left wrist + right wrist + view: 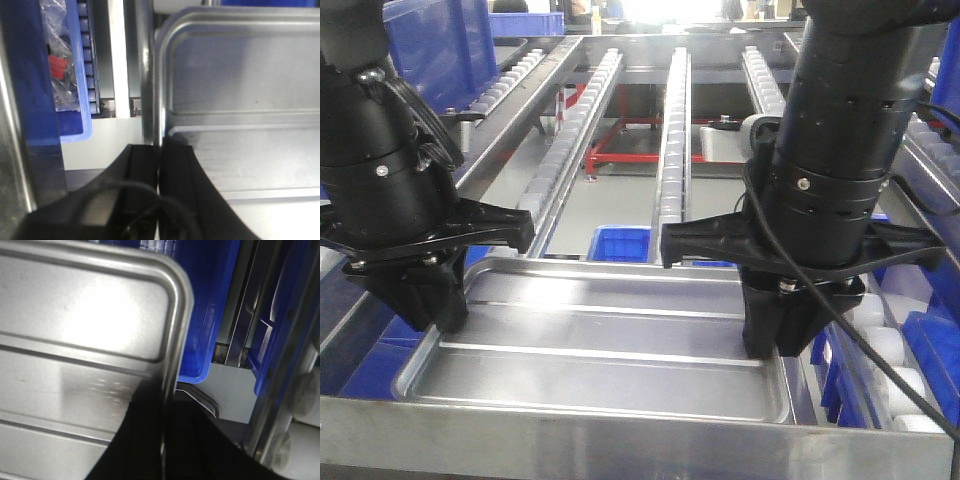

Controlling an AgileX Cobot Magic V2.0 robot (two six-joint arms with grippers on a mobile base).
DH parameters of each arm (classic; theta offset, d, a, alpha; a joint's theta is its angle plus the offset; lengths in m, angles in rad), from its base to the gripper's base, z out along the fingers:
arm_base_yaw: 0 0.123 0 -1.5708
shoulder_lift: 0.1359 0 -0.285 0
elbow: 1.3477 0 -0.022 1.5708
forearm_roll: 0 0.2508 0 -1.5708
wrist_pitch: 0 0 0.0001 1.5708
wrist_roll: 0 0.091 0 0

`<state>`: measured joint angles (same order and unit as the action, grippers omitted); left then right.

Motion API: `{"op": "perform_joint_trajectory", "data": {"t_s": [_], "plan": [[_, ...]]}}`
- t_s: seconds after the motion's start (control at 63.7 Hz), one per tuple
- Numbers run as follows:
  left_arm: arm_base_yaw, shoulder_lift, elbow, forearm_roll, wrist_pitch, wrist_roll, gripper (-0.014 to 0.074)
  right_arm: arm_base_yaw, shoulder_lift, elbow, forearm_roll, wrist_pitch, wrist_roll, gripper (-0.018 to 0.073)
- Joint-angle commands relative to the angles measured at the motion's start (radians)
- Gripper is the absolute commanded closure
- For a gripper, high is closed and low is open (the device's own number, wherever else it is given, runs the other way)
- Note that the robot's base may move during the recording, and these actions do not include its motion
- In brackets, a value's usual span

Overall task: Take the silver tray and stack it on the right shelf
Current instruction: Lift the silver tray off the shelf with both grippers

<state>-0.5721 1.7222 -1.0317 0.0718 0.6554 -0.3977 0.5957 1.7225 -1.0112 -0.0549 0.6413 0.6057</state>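
Silver tray [600,345] lies level between both grippers, just behind the front rail of the roller rack straight ahead. Left gripper [420,300] is pinched on its left rim and right gripper [780,325] on its right rim. Cannot tell whether the tray rests on the rollers.

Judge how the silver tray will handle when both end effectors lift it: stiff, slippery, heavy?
Probably stiff: the silver tray is formed metal with ridges and a raised rim. Possibly slippery: the left end effector and right end effector pinch only its polished thin rim. Likely light for its size, being shallow and thin-walled.
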Motion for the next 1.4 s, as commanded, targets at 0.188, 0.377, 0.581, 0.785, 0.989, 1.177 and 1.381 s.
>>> {"op": "perform_joint_trajectory", "data": {"t_s": [0.188,0.377,0.581,0.785,0.989,1.177,1.381], "plan": [[-0.010,-0.155,-0.104,0.017,0.098,-0.001,0.0689,-0.004,-0.180,-0.051,-0.071,0.064,-0.023,0.0503],[-0.049,-0.280,-0.107,0.017,0.166,-0.030,0.0689,-0.003,-0.309,-0.057,-0.084,0.142,-0.022,0.0503],[-0.107,-0.376,-0.107,0.017,0.229,-0.051,0.0689,0.013,-0.463,-0.057,-0.124,0.213,-0.022,0.0503],[-0.146,-0.426,-0.108,0.038,0.244,-0.060,0.0689,0.015,-0.553,-0.055,-0.129,0.275,-0.022,0.0503],[-0.146,-0.430,-0.109,0.062,0.242,-0.082,0.0689,0.015,-0.556,-0.054,-0.148,0.295,-0.023,0.0503],[-0.146,-0.430,-0.129,0.076,0.228,-0.084,0.0689,0.015,-0.556,-0.054,-0.158,0.295,-0.023,0.0503],[-0.146,-0.430,-0.151,0.102,0.221,-0.086,0.0689,0.015,-0.556,-0.054,-0.158,0.295,-0.023,0.0503]]}}
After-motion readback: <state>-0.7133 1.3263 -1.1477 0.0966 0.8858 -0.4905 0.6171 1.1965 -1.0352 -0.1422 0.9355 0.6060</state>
